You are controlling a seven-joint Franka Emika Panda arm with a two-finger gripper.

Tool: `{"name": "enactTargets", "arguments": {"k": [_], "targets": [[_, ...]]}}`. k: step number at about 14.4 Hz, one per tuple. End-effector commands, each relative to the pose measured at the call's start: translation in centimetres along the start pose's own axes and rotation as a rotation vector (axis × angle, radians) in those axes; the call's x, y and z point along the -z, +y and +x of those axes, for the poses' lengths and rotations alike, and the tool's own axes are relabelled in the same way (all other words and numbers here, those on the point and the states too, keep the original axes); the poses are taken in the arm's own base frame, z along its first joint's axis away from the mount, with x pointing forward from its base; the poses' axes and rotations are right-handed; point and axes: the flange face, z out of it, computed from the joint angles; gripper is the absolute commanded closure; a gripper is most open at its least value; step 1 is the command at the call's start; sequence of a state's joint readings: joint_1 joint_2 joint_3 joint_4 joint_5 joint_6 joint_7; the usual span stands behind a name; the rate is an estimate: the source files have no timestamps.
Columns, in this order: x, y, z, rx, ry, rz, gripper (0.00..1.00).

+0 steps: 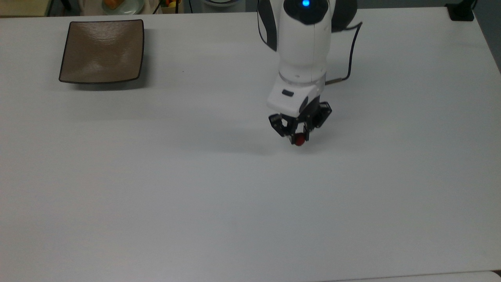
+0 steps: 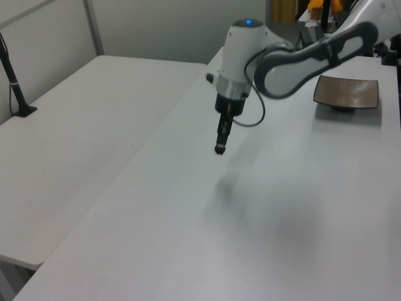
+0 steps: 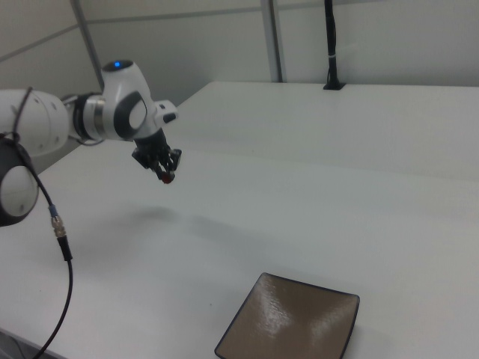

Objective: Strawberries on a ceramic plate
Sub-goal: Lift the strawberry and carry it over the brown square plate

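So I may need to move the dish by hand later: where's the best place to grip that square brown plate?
Take the ceramic plate by one upturned edge, coming in low from the side. Its rim lifts off the table slightly, so a finger can slip under; the middle is flat and glossy.

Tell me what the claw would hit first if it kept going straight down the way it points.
The claw, shut on the strawberry, points down at bare white table; the berry would likely touch first. The ceramic plate sits well aside.

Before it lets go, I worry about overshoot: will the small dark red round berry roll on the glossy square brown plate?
Probably: the small dark red round berry looks roundish. The glossy square brown plate may offer little grip, though its upturned edges should stop it.
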State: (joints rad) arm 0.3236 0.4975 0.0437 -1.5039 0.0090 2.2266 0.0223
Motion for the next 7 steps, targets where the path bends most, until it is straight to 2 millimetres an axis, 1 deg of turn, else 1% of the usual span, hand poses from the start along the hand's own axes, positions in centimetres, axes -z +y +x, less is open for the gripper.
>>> {"name": "enactTargets", "arguments": {"k": [1,3,4,5,7], "targets": [[8.5,2.8,-2.2,-0.049,-0.049,-0.017,0.87],[12.6,4.5,-3.5,-0.076,-0.077,-0.025,0.87],[14.2,5.9,-4.5,-0.098,-0.098,-0.032,0.87],[16.5,7.3,-6.0,-0.125,-0.125,-0.032,0.87],[19.4,10.4,-8.5,-0.168,-0.193,-0.033,0.86]]}}
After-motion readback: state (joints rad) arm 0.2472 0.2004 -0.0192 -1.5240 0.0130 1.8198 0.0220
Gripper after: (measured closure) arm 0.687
